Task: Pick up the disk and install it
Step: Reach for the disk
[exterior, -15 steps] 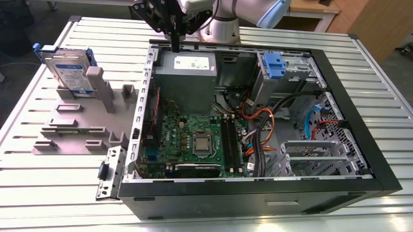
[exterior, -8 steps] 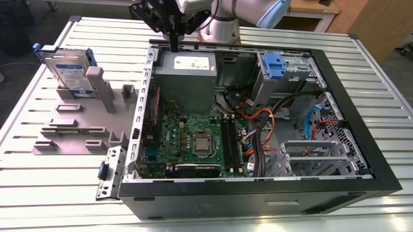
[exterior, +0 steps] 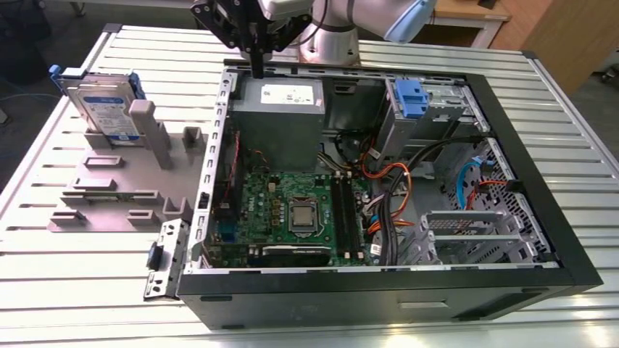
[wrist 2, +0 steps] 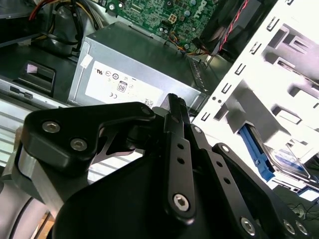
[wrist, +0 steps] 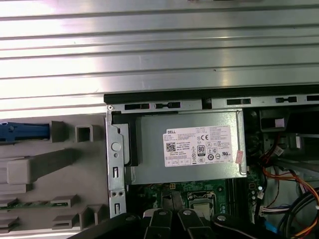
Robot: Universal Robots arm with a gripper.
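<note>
Near the bench's far edge, the closed, empty pincer [exterior: 257, 69] hangs over the power supply [exterior: 280, 119], while the disk [exterior: 101, 109] stands on edge in a grey holder [exterior: 106, 196], well apart toward the exterior view's left corner.

Open black computer case [exterior: 387, 286] lying on ribbed metal surface [exterior: 580, 109]. Inside: grey power supply [exterior: 280, 123] with white sticker, green motherboard [exterior: 280, 196], orange and black cables [exterior: 387, 177]. Grey fixture [exterior: 106, 196] just beside case, on the exterior view's left.
</note>
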